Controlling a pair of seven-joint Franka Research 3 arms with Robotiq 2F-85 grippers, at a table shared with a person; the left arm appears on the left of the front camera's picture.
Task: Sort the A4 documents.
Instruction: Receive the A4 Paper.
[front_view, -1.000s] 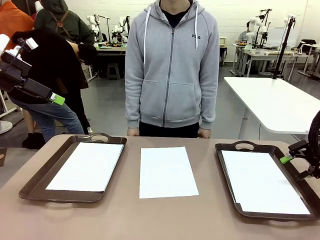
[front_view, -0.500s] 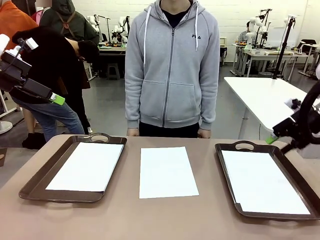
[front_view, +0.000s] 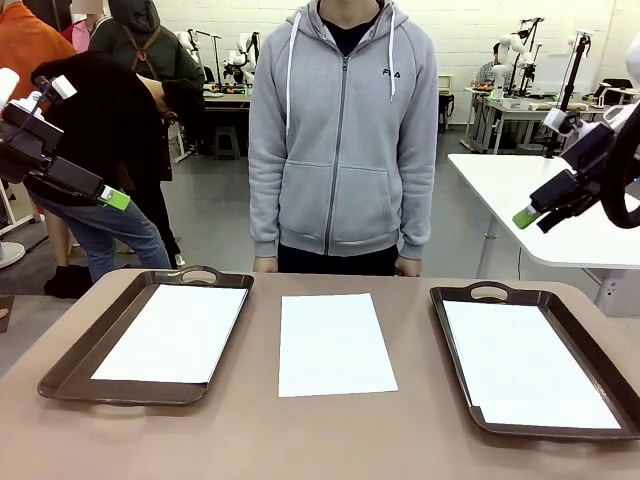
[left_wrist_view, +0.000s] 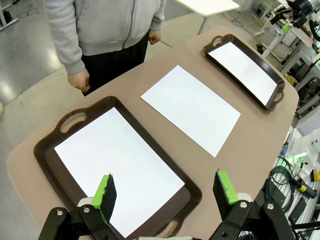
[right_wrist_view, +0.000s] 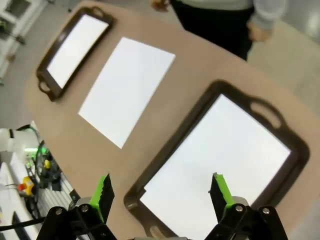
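A: Where are the A4 documents?

B: Three white sheets lie flat on the tabletop (front_view: 330, 440). One lies inside the left tray (front_view: 70, 362), one inside the right tray (front_view: 452, 340), and the middle sheet (front_view: 333, 343) rests bare on the tabletop between the two trays, apart from both.

A: And the end effectors?

B: The left end effector (left_wrist_view: 165, 192) hangs high above the left tray's near end, its jaws spread wide with nothing between them. The left-tray sheet (left_wrist_view: 117, 167) shows beneath its green pads. The right end effector (right_wrist_view: 161, 195) is likewise released and bare, raised over the right tray, with the right-tray sheet (right_wrist_view: 220, 152) below it.

A: The person?

B: A person in a grey hoodie (front_view: 343, 130) stands at the far edge, both hands down by the tabletop's rim, touching no sheet.
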